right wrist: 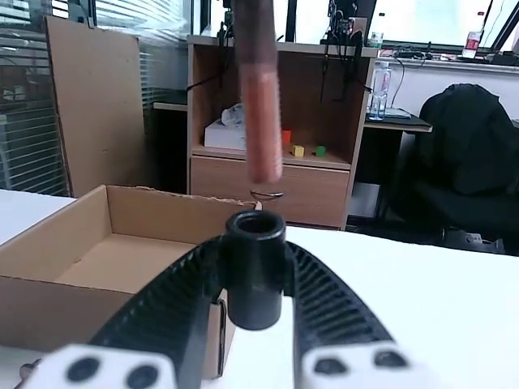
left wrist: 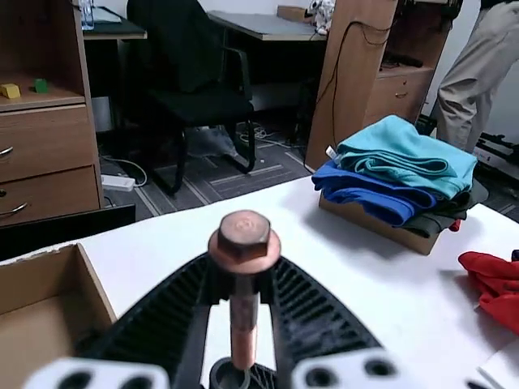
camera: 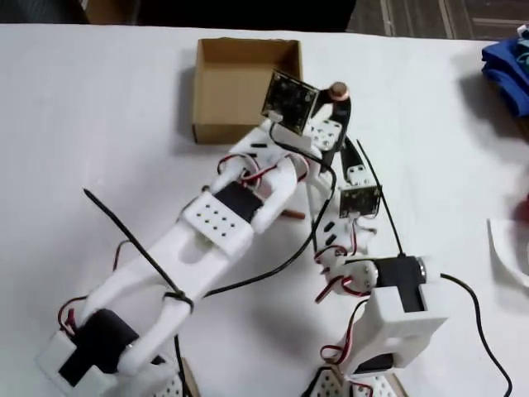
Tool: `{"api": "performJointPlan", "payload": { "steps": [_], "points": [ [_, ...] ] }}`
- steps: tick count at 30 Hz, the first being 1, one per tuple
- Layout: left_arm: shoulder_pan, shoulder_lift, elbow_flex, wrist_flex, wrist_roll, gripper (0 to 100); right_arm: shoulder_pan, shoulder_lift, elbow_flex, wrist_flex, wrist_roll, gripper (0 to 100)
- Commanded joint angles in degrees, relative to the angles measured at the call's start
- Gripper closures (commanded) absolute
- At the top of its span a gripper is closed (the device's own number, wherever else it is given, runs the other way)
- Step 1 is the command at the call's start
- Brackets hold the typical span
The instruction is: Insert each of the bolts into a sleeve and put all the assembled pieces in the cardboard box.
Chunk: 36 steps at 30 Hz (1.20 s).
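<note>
On the table (left wrist: 389, 312), folded blue clothes (left wrist: 397, 174) lie near a red cloth (left wrist: 496, 288).

Overhead reading: my left claw (left wrist: 243, 279) holds the bolt (camera: 337, 89) upright, with the cardboard box (camera: 241, 131) just beside it at nine o'clock. My right claw (right wrist: 255, 251) sits at six o'clock of the left. It holds the sleeve (right wrist: 255, 284) upright, directly beneath the bolt's tip. Folded clothes (camera: 506, 70) lie at three o'clock, well apart, at the edge of the table (camera: 99, 124).
</note>
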<state>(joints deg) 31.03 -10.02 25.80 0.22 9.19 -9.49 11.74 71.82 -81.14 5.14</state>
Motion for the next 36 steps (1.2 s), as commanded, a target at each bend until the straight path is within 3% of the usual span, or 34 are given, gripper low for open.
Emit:
{"api": "performJointPlan", "payload": {
  "steps": [1,28,36],
  "points": [
    [0.26,-0.09,-3.03,0.00,0.09,97,-0.40,-3.03,-0.09,0.04,-0.26,97.9],
    [-2.11,6.42,-6.90,0.09,0.00,97,-0.13,-3.03,-0.44,0.04,-0.26,97.9],
    [-2.02,6.59,-6.81,5.54,0.00,97,1.63,-3.21,-0.53,-0.13,-0.26,97.9]
  ]
}}
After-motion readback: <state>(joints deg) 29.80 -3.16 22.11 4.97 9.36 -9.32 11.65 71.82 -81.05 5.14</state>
